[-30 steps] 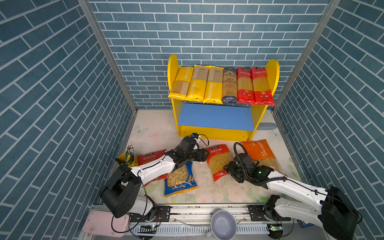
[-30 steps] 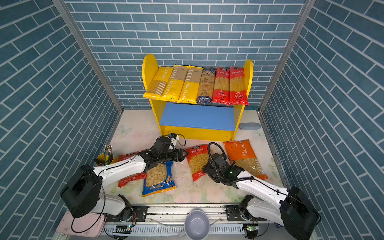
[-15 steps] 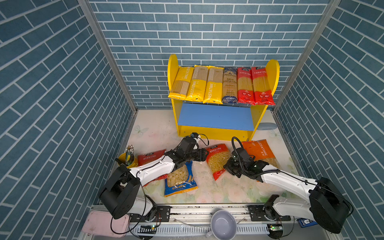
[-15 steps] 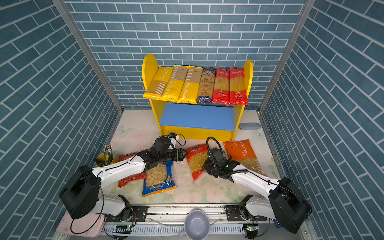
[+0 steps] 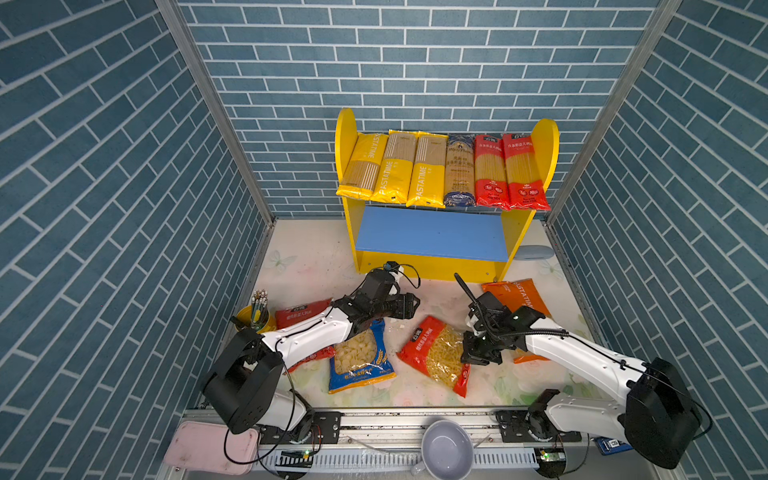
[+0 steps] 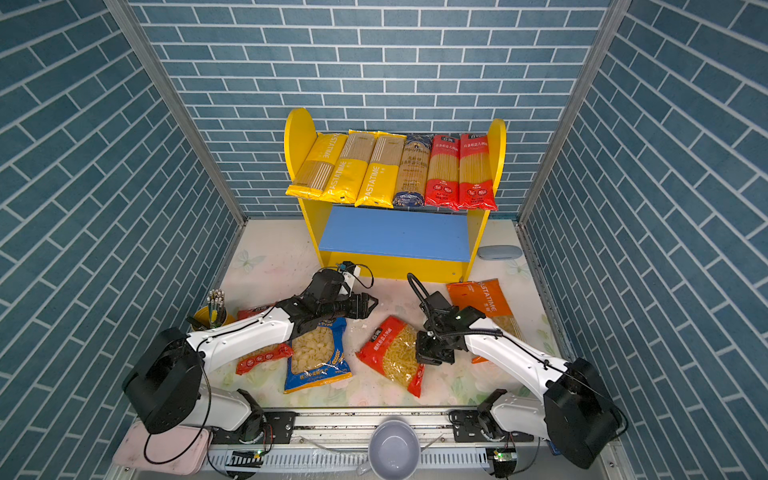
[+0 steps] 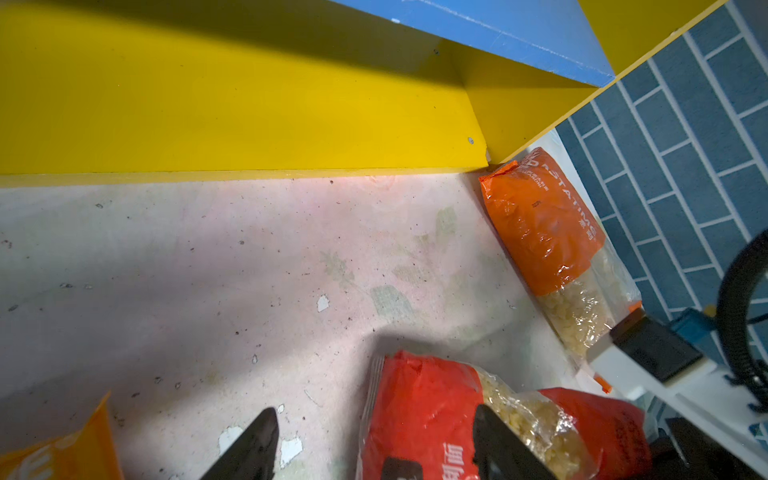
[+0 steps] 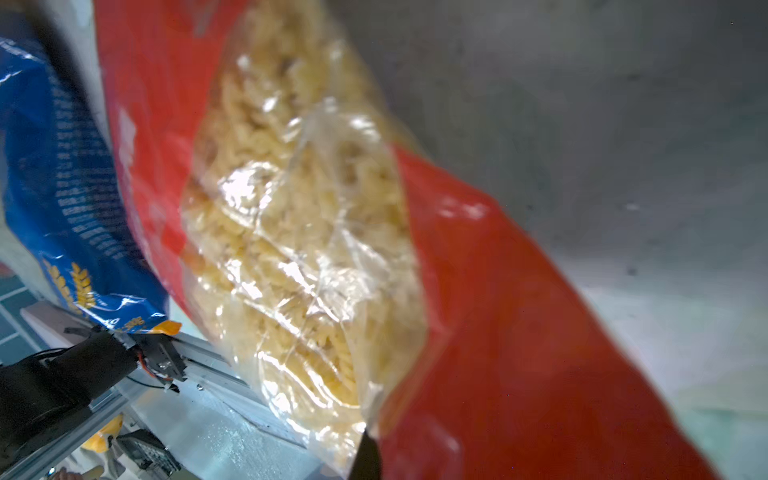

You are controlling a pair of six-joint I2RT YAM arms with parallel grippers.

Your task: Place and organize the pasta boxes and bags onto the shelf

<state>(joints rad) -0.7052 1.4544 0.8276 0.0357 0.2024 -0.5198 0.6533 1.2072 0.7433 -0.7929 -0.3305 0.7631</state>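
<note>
The shelf stands at the back, with several long pasta packs side by side on its upper level and a bare blue lower board. A red short-pasta bag lies mid-table. My right gripper is shut on its right edge. My left gripper hovers open over the bag's far end, holding nothing. A blue bag, an orange bag and another red bag lie on the table.
A yellow cup of pencils stands at the left wall. A grey bowl and a pink case sit at the front rail. A small grey-blue object lies right of the shelf. Brick walls close in three sides.
My right gripper has shut on the red bag's edge and dragged the bag toward the front. The left arm has hardly moved.
</note>
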